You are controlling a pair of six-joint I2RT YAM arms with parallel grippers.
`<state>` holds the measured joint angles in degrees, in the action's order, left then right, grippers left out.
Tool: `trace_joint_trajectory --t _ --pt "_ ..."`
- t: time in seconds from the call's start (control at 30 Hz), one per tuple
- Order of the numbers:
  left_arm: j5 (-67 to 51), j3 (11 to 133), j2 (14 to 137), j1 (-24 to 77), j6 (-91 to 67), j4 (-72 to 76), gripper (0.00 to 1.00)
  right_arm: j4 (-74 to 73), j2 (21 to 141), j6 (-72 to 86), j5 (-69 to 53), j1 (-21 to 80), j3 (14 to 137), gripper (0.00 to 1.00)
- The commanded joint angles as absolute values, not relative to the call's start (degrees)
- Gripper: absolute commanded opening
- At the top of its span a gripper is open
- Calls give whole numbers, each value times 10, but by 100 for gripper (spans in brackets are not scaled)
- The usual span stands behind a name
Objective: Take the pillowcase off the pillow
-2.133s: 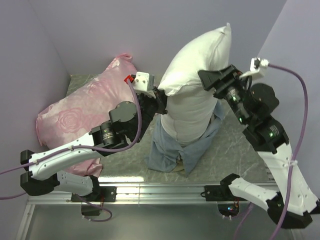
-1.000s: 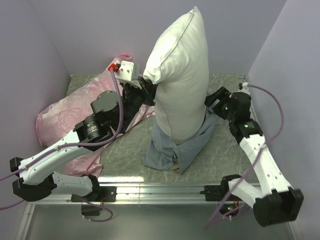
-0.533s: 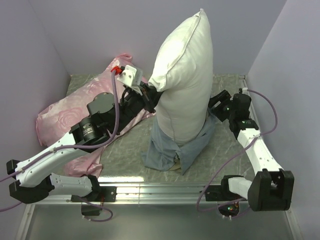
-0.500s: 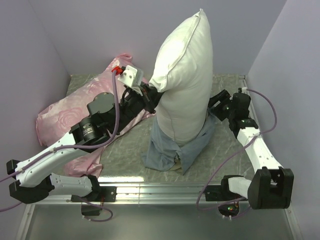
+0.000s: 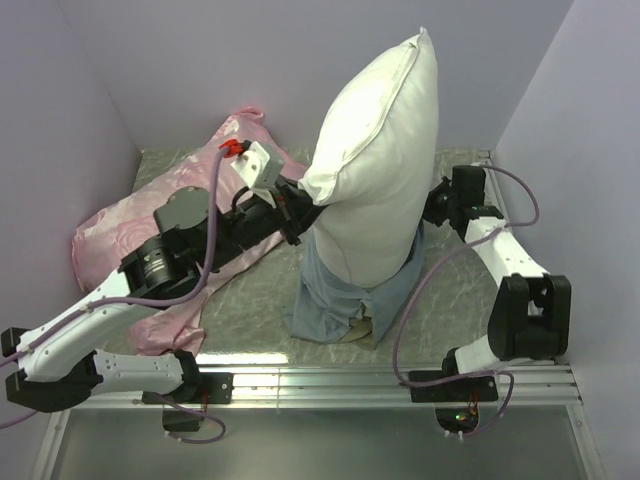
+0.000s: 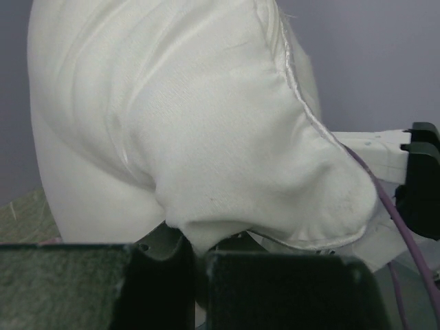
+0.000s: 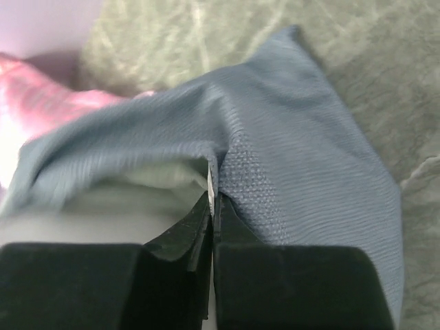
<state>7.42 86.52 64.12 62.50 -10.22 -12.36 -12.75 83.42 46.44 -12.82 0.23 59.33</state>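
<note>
The white pillow (image 5: 375,170) stands upright in the middle of the table, its top leaning right. Its lower end sits in the blue-grey pillowcase (image 5: 340,300), which is bunched round its base. My left gripper (image 5: 295,205) is shut on a fold of the pillow's left side; in the left wrist view the white pillow (image 6: 192,117) bulges above the left gripper (image 6: 196,258), pinched between its jaws. My right gripper (image 5: 428,212) is at the pillow's right side, low down. In the right wrist view the right gripper (image 7: 213,199) is shut on the edge of the pillowcase (image 7: 295,172).
A shiny pink rose-patterned pillow (image 5: 160,220) lies at the back left, under the left arm, and it also shows as the pink pillow (image 7: 41,89) beyond the case. Purple walls close in the table (image 5: 460,290) on the left, back and right. A metal rail (image 5: 330,380) runs along the near edge.
My right gripper has gone from open to shut on the pillowcase edge, and its arm has reached down to the pillow's right side. The pillow's top now leans less to the right.
</note>
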Motion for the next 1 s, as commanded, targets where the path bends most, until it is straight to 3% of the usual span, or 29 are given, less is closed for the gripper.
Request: trace_joint_trajectory --t 0.0,0.33,0.4,0.53,0.67,0.77,0.97 --pt "16 879 577 627 -90 -64 0 -136 874 473 -91 3 621 2" --pt "121 868 525 627 -58 67 1 -92 949 497 -105 3 588 1" --pt "159 892 547 627 -53 87 0 -80 940 495 -119 10 584 5" --pt "202 932 604 627 -45 129 1 -83 883 461 -114 44 584 24" --pt "271 968 668 627 -28 163 1 -90 762 461 -87 74 549 55" --pt "329 1026 718 627 -23 146 1 -109 682 461 -76 73 531 64" --pt "395 1101 788 627 -23 115 1 -125 522 464 -69 90 499 68"
